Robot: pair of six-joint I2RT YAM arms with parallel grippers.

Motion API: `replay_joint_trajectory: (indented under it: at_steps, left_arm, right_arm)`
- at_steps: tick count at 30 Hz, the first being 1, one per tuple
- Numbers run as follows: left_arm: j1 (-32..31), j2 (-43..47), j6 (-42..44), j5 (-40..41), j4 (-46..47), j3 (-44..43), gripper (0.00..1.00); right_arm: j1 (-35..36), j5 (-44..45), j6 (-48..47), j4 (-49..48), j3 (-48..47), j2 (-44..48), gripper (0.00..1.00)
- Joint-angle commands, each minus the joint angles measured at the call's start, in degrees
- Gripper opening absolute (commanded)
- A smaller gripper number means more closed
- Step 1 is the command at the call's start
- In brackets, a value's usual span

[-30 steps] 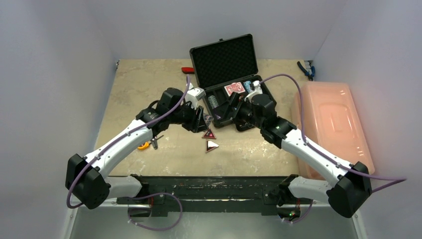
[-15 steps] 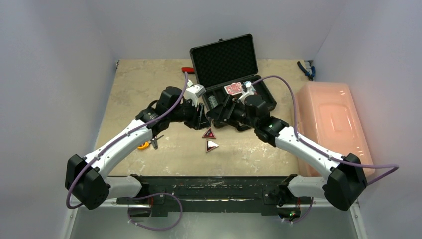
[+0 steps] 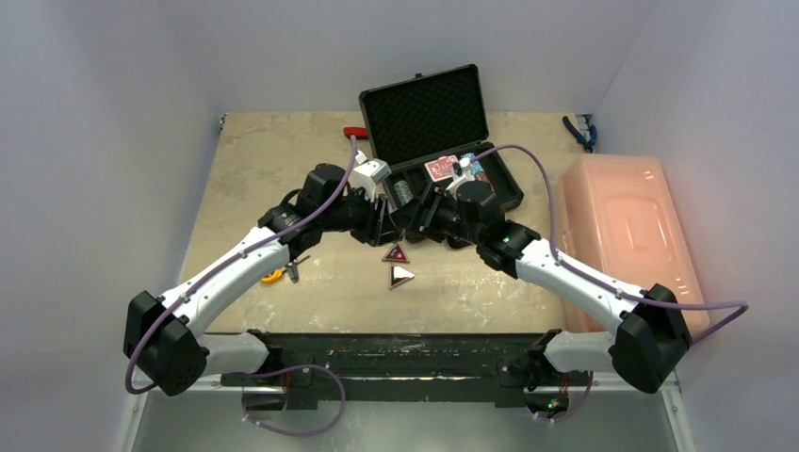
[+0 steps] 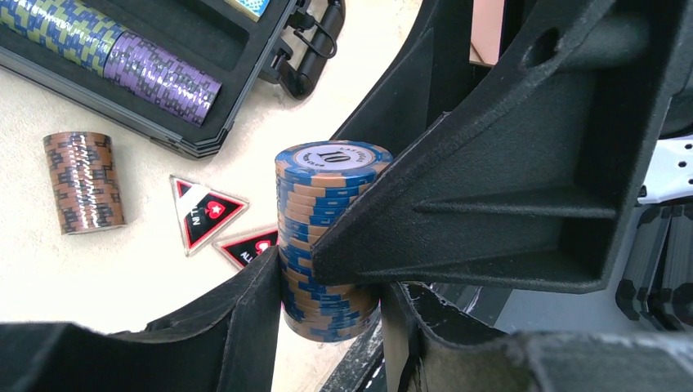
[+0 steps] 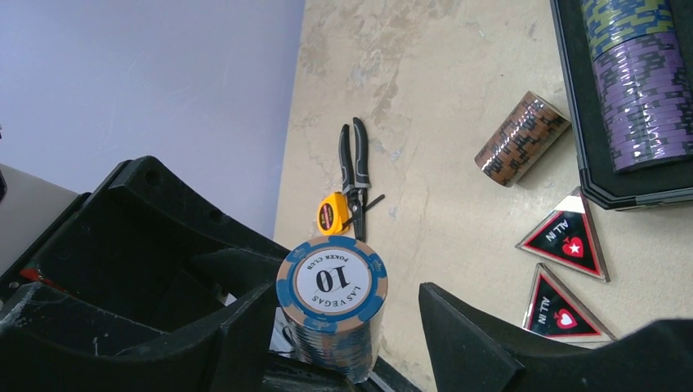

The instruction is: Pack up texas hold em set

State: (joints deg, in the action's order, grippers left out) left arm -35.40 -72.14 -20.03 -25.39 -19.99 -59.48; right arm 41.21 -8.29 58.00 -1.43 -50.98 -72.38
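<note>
A stack of blue-and-tan "10" chips (image 4: 327, 237) is held up off the table, with my left gripper (image 4: 327, 302) shut on its lower part. My right gripper (image 5: 347, 290) stands open around the same stack (image 5: 331, 306): one finger touches it, the other is a gap away. The two grippers meet in front of the open black briefcase (image 3: 429, 113), left (image 3: 382, 224) and right (image 3: 415, 221). Purple and green chips (image 4: 159, 73) and red (image 3: 440, 168) and blue (image 3: 474, 168) decks lie in the case. A brown chip stack (image 5: 520, 139) and two triangular markers (image 5: 565, 237) (image 5: 560, 309) lie on the table.
A large pink bin (image 3: 627, 235) stands along the right edge. A yellow tape measure (image 5: 333, 214) and black pliers (image 5: 355, 171) lie on the left side of the table. Blue-handled pliers (image 3: 577, 132) are at the back right, and a red tool (image 3: 355, 133) is left of the case.
My right arm has moved slightly left toward the left gripper, and its jaws have narrowed around the blue chip stack. The left gripper has kept its hold and place.
</note>
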Motion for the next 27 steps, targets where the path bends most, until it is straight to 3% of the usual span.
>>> replay_joint_trajectory:
  at_steps: [1, 9, 16, 20, 22, 25, 26, 27]
  left_arm:
    - [-0.5, 0.6, -1.4, -2.1, 8.9, -1.9, 0.0]
    - [-1.1, 0.1, -2.4, -2.6, 10.9, -1.2, 0.0]
    - [-1.1, -0.2, -2.8, -2.3, 11.4, -1.3, 0.0]
    - [-1.1, -0.5, -3.0, -1.6, 10.8, -1.7, 0.02]
    - [-1.1, -0.4, -3.0, -1.3, 10.6, -1.6, 0.14]
    - [-1.1, 0.0, -2.8, -0.5, 9.9, -1.6, 0.39]
    - [-1.1, 0.1, -2.7, 0.1, 9.4, -1.6, 0.5]
    - [-1.2, 0.3, -2.5, 0.8, 8.8, -1.7, 0.68]
  right_arm:
    - [1.2, 0.9, 0.9, -2.1, -0.9, -0.3, 0.67]
    - [1.6, 1.3, 1.6, -3.1, 0.0, -0.3, 0.6]
    - [1.7, 0.9, 1.5, -3.3, 0.3, 0.0, 0.35]
    - [1.7, 0.3, 0.9, -3.2, 0.3, 0.2, 0.15]
    - [1.7, 0.2, 0.7, -3.2, 0.4, 0.2, 0.07]
    - [1.6, 0.1, 0.1, -3.1, 0.2, 0.2, 0.0]
    - [1.6, 0.1, -0.3, -2.9, -0.1, 0.2, 0.0]
    - [1.6, 0.2, -0.7, -2.7, -0.5, 0.1, 0.0]
